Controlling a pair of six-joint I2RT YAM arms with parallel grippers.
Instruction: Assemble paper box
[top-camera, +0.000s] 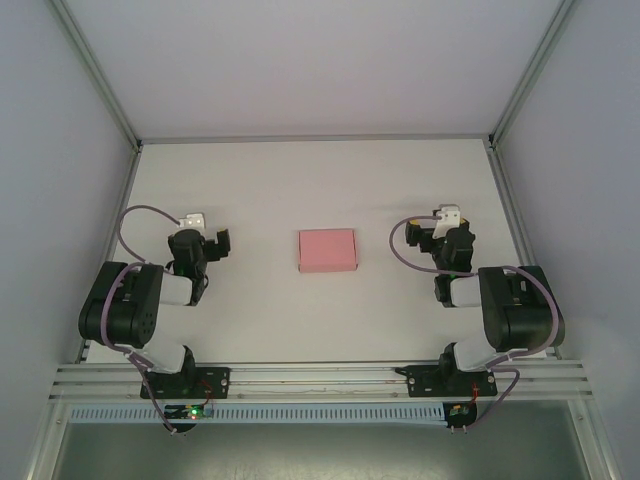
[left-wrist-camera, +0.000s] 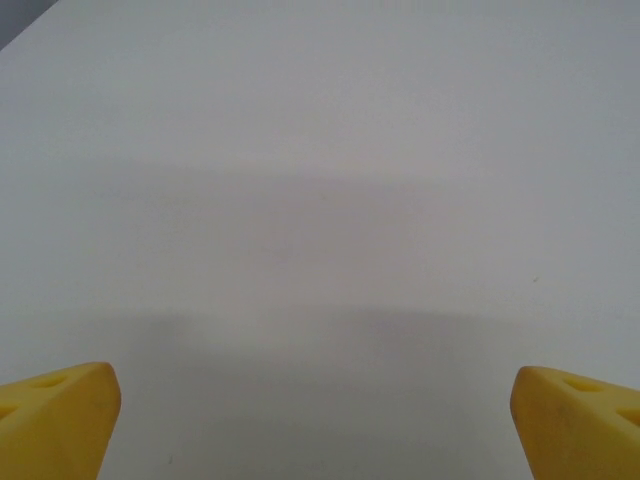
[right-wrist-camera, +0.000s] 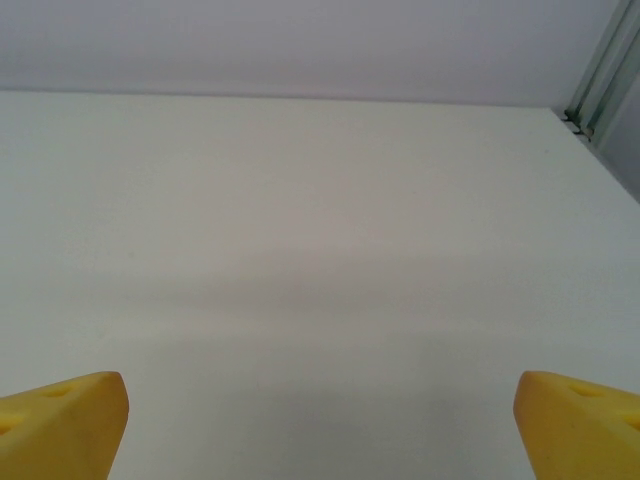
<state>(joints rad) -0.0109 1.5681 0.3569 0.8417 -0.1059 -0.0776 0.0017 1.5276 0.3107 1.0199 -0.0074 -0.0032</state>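
Observation:
The paper box (top-camera: 327, 250) is a pink rectangle lying flat in the middle of the white table, with nothing touching it. My left gripper (top-camera: 207, 229) sits well to its left and my right gripper (top-camera: 432, 223) well to its right, both apart from it. In the left wrist view the left gripper (left-wrist-camera: 320, 415) is open, its yellow fingertips (left-wrist-camera: 60, 420) far apart over bare table. The right gripper (right-wrist-camera: 320, 420) is open too in its wrist view, nothing between its yellow fingertips (right-wrist-camera: 65, 420).
The white table (top-camera: 320, 180) is enclosed by pale walls with aluminium corner posts (top-camera: 95, 75). A rail (top-camera: 320, 378) runs along the near edge where both arm bases are bolted. A frame post (right-wrist-camera: 600, 75) shows at the far right in the right wrist view.

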